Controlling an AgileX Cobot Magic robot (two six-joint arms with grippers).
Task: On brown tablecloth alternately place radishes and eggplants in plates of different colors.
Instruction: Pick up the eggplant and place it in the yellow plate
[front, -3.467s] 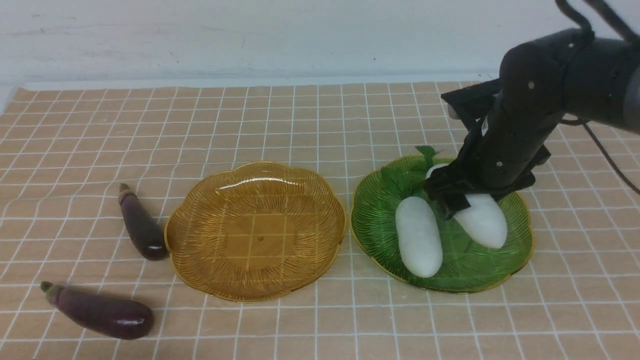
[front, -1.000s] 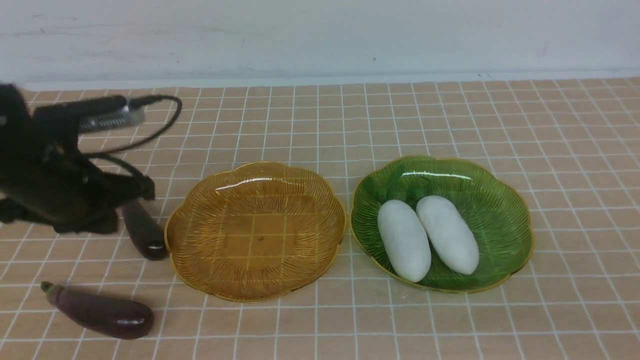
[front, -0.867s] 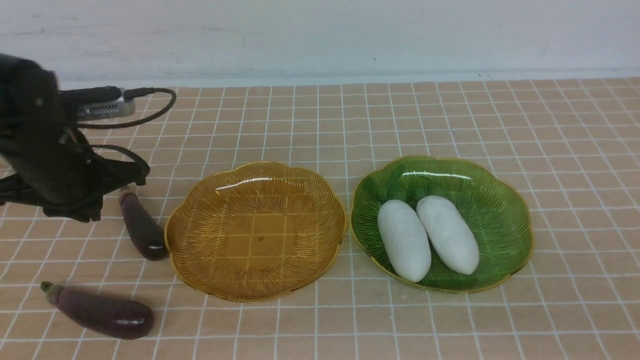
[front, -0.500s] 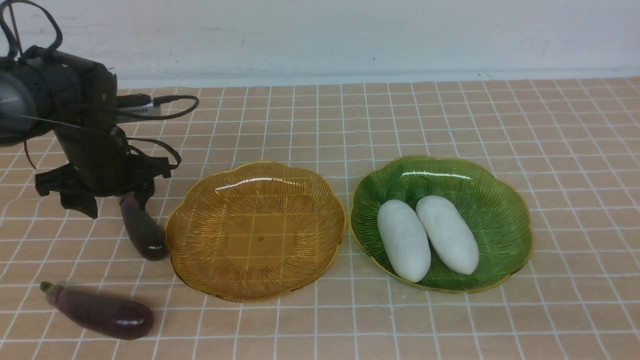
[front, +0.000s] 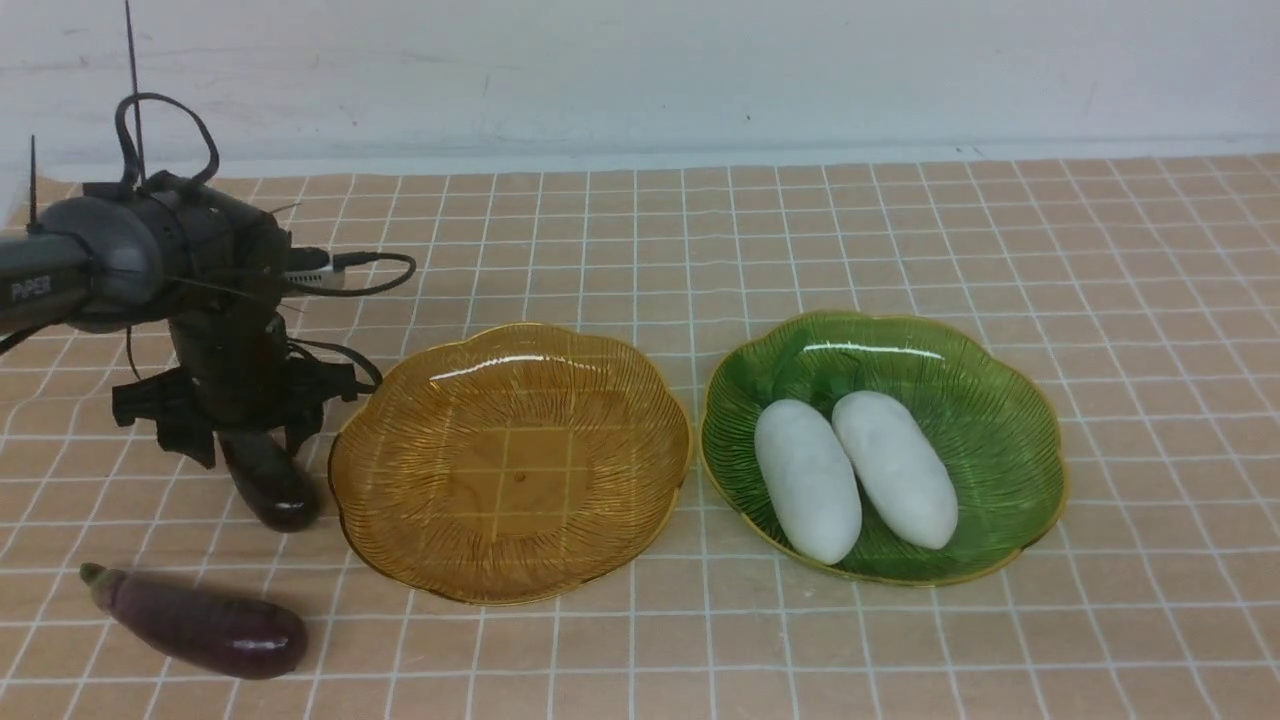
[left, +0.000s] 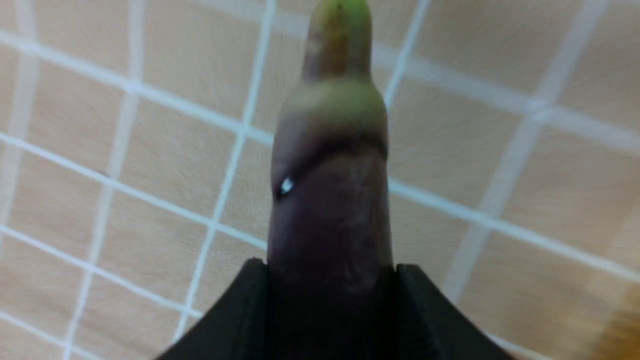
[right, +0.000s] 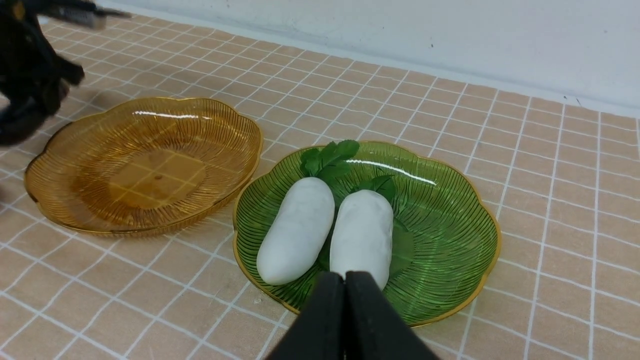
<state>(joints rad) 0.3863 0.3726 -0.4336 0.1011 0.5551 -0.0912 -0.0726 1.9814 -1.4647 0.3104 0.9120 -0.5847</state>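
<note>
Left gripper (left: 330, 270) pinches slim glossy dark-purple toy eggplant (front: 268, 490) from both sides; greenish stem cap; lies on tan white-gridded tablecloth (front: 640, 250). Right gripper (right: 345, 300) closed, empty.

The right pincer (right: 345, 274) pokes in at the near edge, its two black fingers pressed flat together, tips over the near side of the green plate (right: 450, 200). In that plate two white radishes lie side by side and close together. The first radish (right: 297, 230) is on the side toward the amber plate (right: 230, 125), and the second radish (right: 362, 232) has its rounded end partly hidden behind the pincer. Their green leafy tops (right: 330, 157) point toward the white wall (right: 400, 30). The plates sit just beside each other on the brown tablecloth (right: 550, 165) covering the worktop, and its white grid shows through the amber one's base. A dark, blurred left arm (right: 27, 75) stands past the amber plate.
</note>
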